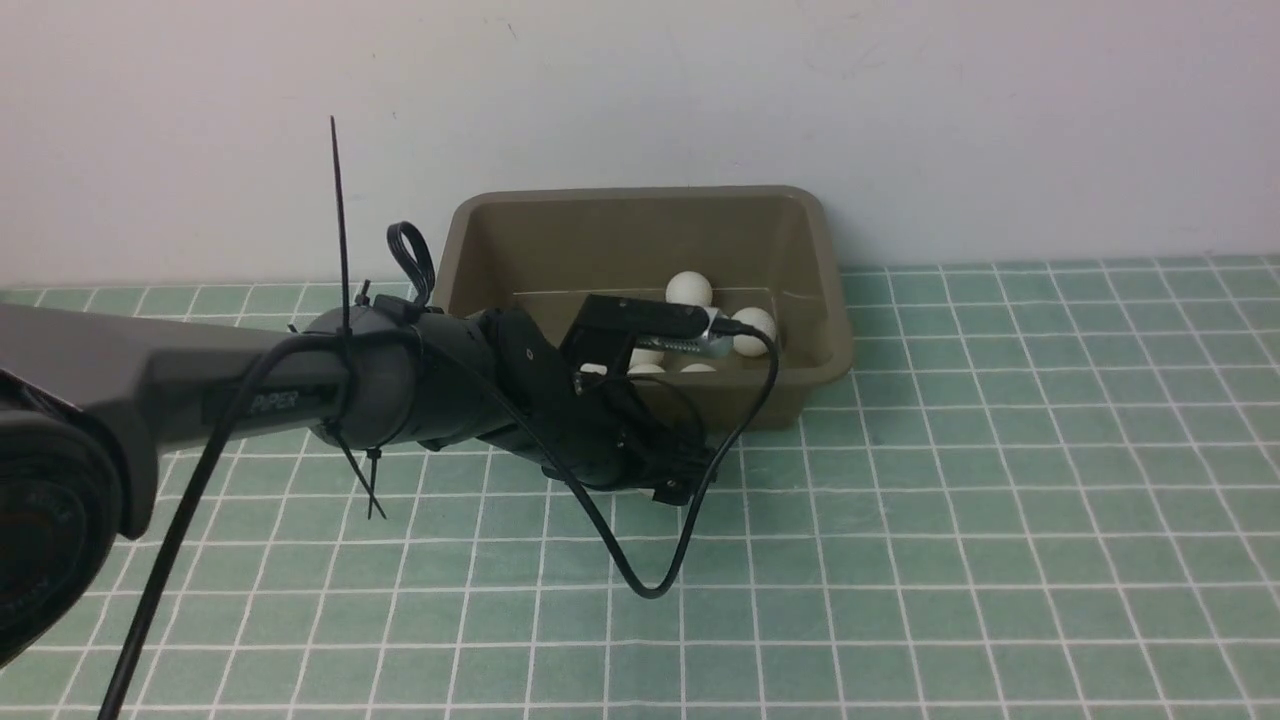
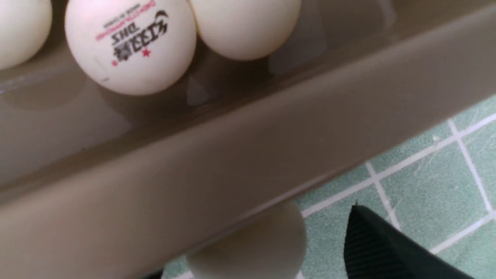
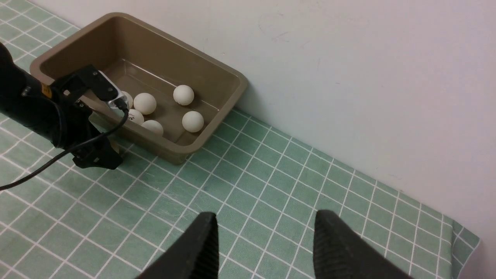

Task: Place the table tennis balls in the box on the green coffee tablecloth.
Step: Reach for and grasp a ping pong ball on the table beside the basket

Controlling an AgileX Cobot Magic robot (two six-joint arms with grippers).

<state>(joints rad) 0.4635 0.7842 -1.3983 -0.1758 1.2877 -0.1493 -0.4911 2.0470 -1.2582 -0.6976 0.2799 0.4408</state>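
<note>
The olive-brown box (image 1: 640,240) stands on the green checked tablecloth (image 1: 1000,500) against the wall. Several white balls lie in it, such as one (image 1: 689,289) and another (image 1: 754,330). My left gripper (image 1: 680,478) points down at the cloth just in front of the box's near wall. In the left wrist view the box rim (image 2: 232,155) crosses the frame, with a logo ball (image 2: 130,46) inside. One ball (image 2: 252,248) lies on the cloth outside, between the open jaws; a gap shows beside one finger (image 2: 379,248). My right gripper (image 3: 263,232) is open and empty above the cloth.
A white wall runs right behind the box. The left arm's black cable (image 1: 650,585) loops down over the cloth in front of the box. The cloth's edge and corner (image 3: 465,240) show at the far right by the wall.
</note>
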